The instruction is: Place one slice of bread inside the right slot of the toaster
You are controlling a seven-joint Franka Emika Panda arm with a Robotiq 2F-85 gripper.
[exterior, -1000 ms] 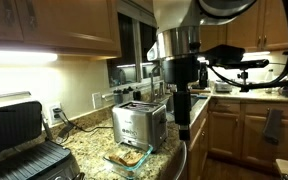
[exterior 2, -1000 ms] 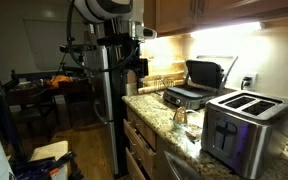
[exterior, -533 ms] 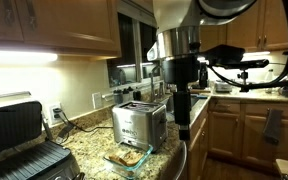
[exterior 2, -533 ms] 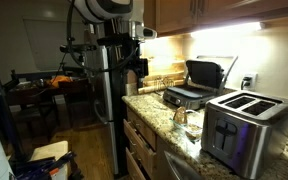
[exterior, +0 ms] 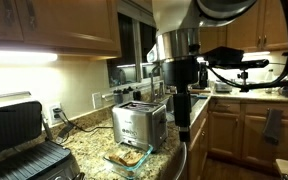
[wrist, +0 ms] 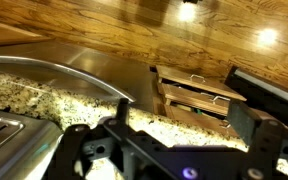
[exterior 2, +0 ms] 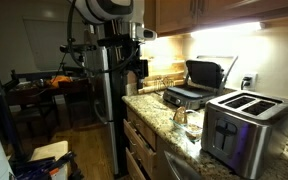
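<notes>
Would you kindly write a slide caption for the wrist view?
Open, empty gripper with the toaster at lower left and the granite counter beyond.

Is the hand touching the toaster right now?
Apart. In an exterior view, a long stretch of counter separates the hand from the toaster.

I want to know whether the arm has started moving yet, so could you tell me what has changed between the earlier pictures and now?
Nothing visibly changed. The gripper hangs apart from the toaster exactly where it was, and in the wrist view it is open with nothing between its fingers. The slice of bread lies in front of the toaster, untouched, and both slots are unfilled as before.
</notes>
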